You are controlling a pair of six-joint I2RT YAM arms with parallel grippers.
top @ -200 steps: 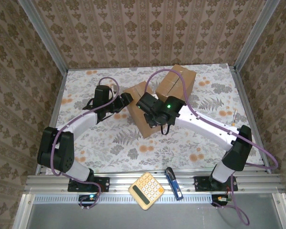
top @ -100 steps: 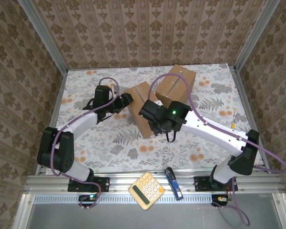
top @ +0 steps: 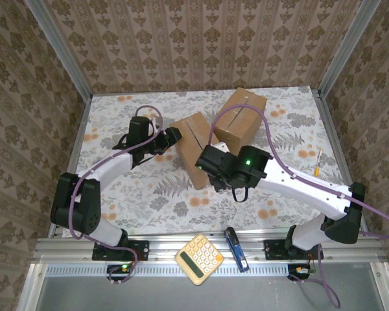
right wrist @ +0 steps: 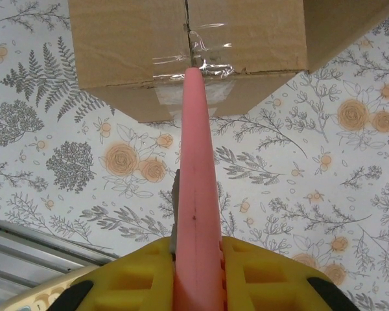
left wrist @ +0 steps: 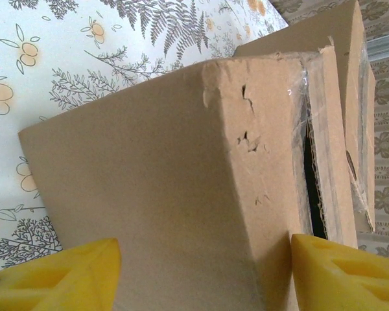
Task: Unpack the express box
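Item: express box (top: 193, 148), taped, sitting on the tabletop (top: 149, 194).
We are logging the left hand (top: 171, 136) grasping the express box at its far left corner. The right hand (right wrist: 196, 259), at its near end, is clenching a pink cutter (right wrist: 196, 162) whose tip is meeting the taped seam (right wrist: 193, 61). A second carton (top: 240, 115) is sitting just beside its far right.

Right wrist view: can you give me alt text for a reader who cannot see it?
The right gripper, shut on a flat pink tool, points the tool's tip at the clear-taped centre seam on the near edge of a cardboard box. The box stands on a tablecloth printed with ferns and orange flowers.
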